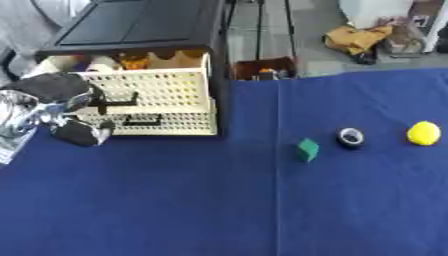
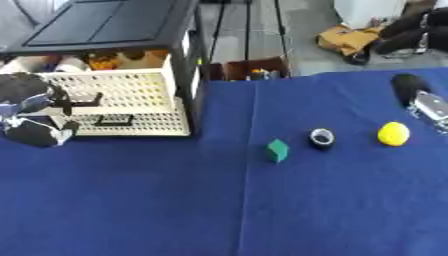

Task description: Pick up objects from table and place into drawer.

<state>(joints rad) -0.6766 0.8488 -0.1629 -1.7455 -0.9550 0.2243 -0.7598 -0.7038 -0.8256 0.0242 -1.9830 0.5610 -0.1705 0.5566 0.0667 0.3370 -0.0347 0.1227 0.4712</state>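
Three objects lie right of centre on the blue worktop (image 1: 175, 200): green block (image 1: 307, 149), dark ring (image 1: 351, 137), yellow ball (image 1: 423, 133).
Left hand (image 1: 61, 107) is open by the open drawer (image 1: 153, 95) handle at left; right hand (image 2: 418, 100), grip indiscernible, upper right.

A: What sits inside the open drawer (image 1: 149, 87)?
B: Only blurred orange and pale shapes (image 1: 131, 61) behind its perforated front; I can't name them.
A: And the left hand (image 1: 61, 107)?
B: It covers the drawer's left end, its fingers smeared, open by the handle.
A: The right hand (image 2: 420, 100)?
B: Cut off by the right eye view's edge, absent from the other view.
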